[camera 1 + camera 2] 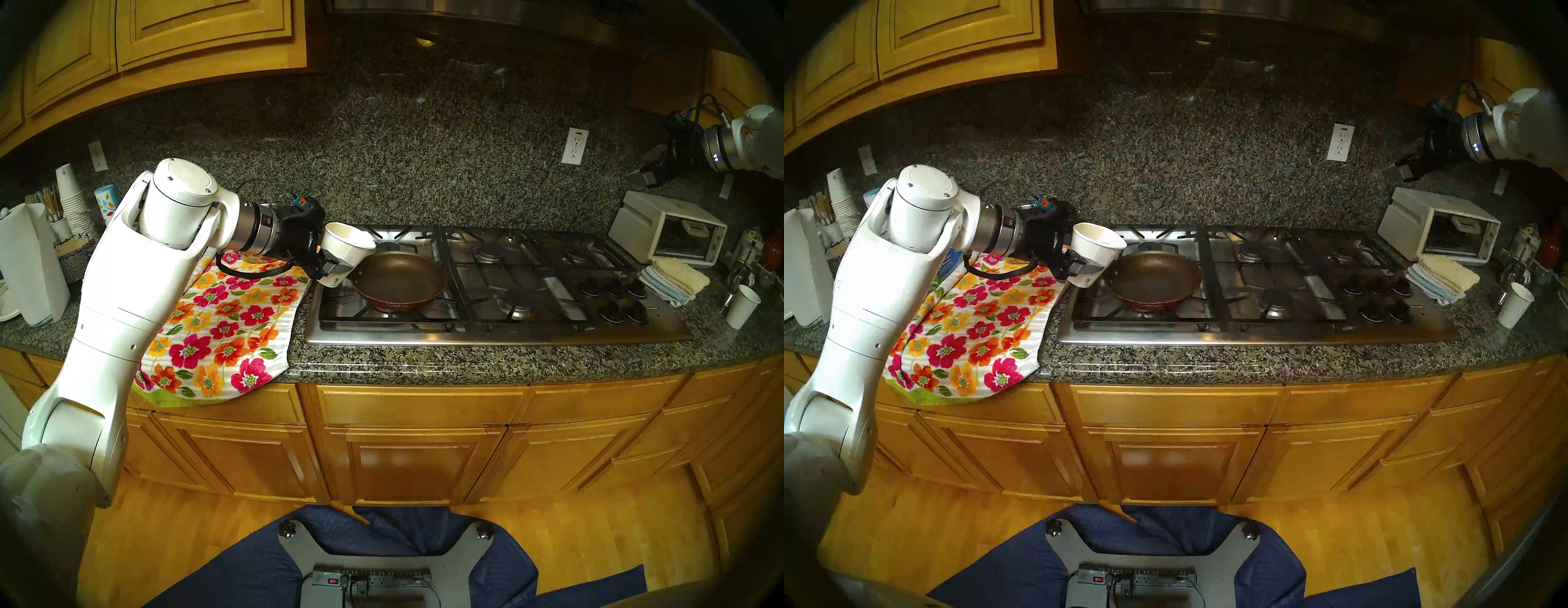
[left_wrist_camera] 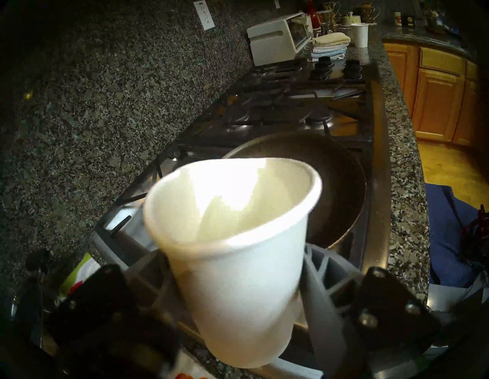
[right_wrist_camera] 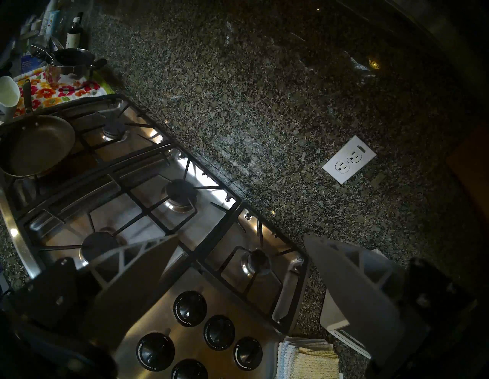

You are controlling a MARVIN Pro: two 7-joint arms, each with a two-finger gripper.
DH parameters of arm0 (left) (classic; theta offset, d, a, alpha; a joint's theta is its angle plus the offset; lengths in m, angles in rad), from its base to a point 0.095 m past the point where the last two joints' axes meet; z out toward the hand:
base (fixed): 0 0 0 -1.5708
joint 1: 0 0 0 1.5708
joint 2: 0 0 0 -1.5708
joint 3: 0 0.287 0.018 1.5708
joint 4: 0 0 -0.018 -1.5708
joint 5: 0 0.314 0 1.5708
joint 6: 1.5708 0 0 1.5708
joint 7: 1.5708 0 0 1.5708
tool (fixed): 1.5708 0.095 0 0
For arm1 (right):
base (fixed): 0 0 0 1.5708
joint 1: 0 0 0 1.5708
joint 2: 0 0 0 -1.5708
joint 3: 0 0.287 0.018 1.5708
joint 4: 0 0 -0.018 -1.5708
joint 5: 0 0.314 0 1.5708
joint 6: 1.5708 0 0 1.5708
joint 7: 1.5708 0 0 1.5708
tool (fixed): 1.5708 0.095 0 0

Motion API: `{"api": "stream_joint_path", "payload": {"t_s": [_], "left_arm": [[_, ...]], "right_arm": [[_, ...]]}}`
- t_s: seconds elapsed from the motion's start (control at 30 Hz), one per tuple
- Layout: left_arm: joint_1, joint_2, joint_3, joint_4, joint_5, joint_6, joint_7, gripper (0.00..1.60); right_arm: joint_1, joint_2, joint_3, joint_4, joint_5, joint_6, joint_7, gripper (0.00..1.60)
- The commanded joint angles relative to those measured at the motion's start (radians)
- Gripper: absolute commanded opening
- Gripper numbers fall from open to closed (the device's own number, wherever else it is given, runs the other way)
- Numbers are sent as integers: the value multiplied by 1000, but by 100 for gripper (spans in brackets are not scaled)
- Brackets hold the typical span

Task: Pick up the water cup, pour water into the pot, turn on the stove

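Filling the left wrist view, the water cup point(image 2: 232, 264) is sitting clamped between the grey fingers point(image 2: 321, 275) of the left gripper point(image 1: 329, 265), which is pinching it low on the body, probably to leave the rim free for pouring. It is leaning toward the pot point(image 1: 399, 278), its lip hanging just over the pan's near edge; no water looks to be falling yet. That pan is resting on the stove point(image 1: 492, 335), front-left burner, beside a floral towel point(image 1: 229, 322). Off to the far side, the right gripper point(image 3: 240, 238) is waiting wide open and empty above the knobs point(image 3: 219, 332), likely placed for lighting the burner.
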Motion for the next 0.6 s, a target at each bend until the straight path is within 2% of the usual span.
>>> {"api": "stream_joint_path", "payload": {"t_s": [0.0, 0.3, 0.57], "left_arm": [[-108, -17, 16, 3, 18, -5, -45, 73], [-157, 17, 115, -3, 37, 8, -92, 73], [-177, 43, 164, -11, 8, 17, -91, 72]], "right_arm": [[32, -7, 0, 26, 5, -2, -3, 160], [32, -7, 0, 26, 5, -2, -3, 160], [32, -7, 0, 26, 5, -2, -3, 160]]}}
